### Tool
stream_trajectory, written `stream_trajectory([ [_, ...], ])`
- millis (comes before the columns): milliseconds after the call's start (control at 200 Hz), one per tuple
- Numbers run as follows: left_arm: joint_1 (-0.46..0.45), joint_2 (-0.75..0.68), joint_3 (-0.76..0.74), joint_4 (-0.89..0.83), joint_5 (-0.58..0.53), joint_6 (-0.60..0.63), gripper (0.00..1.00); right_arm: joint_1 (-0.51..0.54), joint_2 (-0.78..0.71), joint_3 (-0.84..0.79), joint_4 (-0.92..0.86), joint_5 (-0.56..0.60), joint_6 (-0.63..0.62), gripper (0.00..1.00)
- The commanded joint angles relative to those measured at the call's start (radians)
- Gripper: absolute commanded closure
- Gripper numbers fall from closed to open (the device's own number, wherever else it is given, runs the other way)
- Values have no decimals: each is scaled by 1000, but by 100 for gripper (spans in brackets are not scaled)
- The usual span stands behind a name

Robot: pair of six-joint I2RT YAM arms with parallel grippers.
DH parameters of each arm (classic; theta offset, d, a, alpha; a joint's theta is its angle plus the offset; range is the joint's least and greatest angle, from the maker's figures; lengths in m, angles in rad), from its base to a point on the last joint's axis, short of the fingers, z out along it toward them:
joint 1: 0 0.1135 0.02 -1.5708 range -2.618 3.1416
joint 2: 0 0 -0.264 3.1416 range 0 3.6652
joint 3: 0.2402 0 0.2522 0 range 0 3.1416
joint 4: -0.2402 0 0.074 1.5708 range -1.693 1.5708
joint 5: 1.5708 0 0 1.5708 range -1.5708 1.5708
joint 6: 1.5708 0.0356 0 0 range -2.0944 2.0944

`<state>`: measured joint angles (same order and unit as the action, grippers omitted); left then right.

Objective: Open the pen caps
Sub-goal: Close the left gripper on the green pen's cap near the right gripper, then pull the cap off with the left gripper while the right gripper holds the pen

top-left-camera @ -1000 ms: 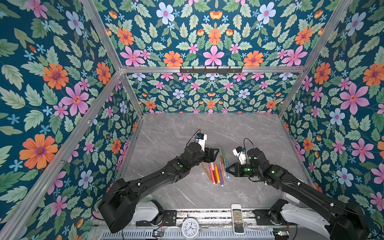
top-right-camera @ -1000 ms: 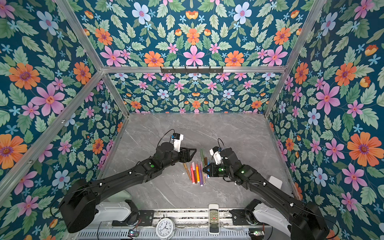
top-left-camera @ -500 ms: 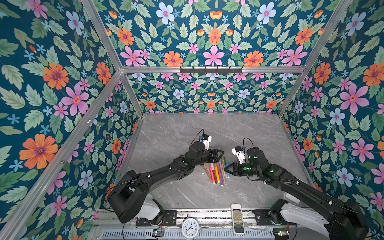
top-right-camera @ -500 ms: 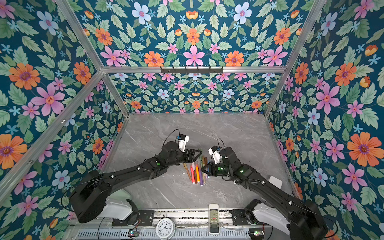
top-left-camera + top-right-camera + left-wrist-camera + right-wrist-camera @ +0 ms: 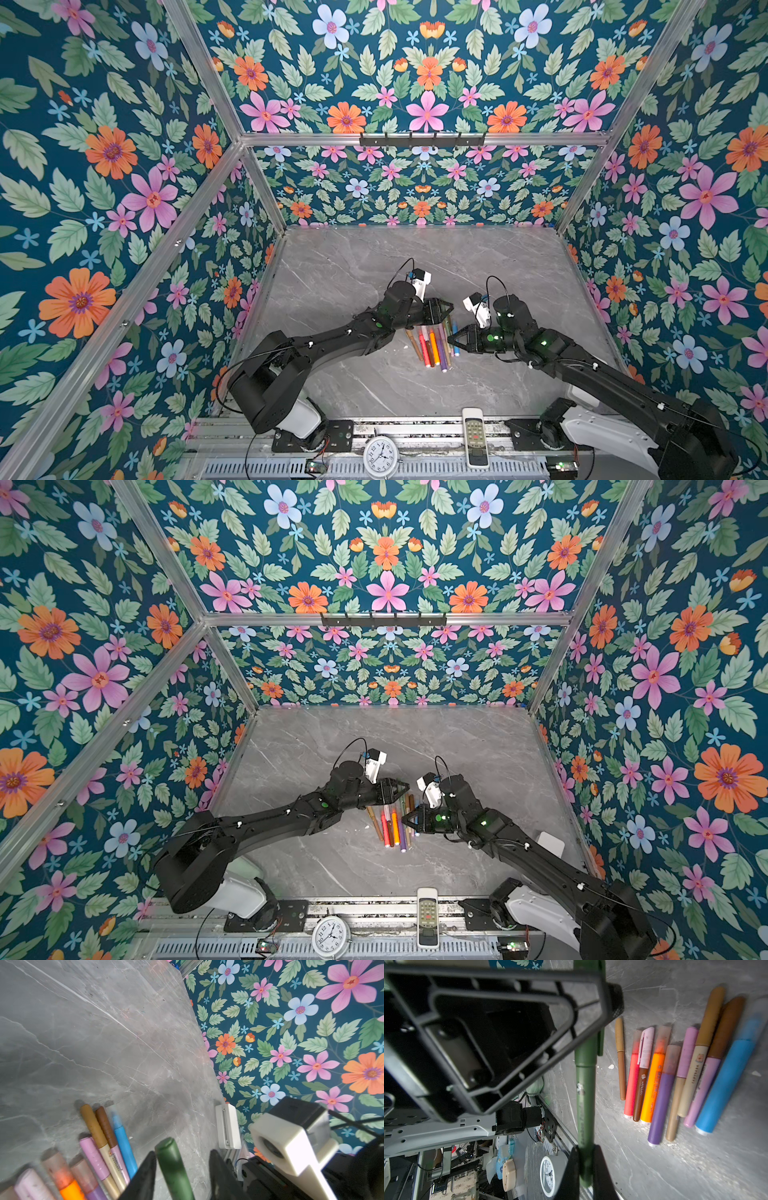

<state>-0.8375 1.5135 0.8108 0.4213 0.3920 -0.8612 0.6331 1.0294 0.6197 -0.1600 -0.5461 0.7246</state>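
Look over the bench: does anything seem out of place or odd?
One pen does. The green pen is off the table, held in the air. The right gripper clamps its barrel end, and its cap sits between the open jaws of the left gripper. The other pens lie side by side on the table.

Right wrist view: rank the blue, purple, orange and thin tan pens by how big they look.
1. blue pen
2. purple pen and orange pen: too alike to rank
3. thin tan pen, slimmest and shortest
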Motion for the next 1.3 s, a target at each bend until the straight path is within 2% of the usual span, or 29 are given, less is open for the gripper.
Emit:
stream_trajectory([
  [0,-2,5,2,87,63,-10,99,0,-2,-2,6,3,-11,100],
  [60,-3,2,-4,111,74,-12,100,0,-11,-4,5,14,-10,99],
  [175,-4,-8,-12,133,84,-15,100,0,-31,-5,-3,48,-5,61],
  [240,-5,-11,-15,138,85,-17,100,-1,-37,-1,-9,63,-6,57],
  [395,-5,-16,-22,153,87,-26,100,0,-30,15,-18,98,-3,59],
  [575,-5,-16,-33,198,99,-57,100,0,22,34,17,74,3,63],
  [695,-3,-5,-32,223,102,-67,100,0,34,27,44,70,6,79],
  [785,20,11,-7,208,102,-59,100,0,42,14,50,63,7,100],
  [900,89,51,60,192,132,-42,100,20,37,-33,73,55,28,100],
  [1010,189,95,127,191,131,-45,100,114,17,-86,96,100,55,100],
  [1095,252,127,204,118,104,-8,100,174,10,-114,101,134,83,100],
  [1195,276,157,250,88,100,28,100,178,-47,-164,115,173,141,100],
  [1295,280,172,252,29,110,82,100,169,-130,-147,-9,283,126,100],
])
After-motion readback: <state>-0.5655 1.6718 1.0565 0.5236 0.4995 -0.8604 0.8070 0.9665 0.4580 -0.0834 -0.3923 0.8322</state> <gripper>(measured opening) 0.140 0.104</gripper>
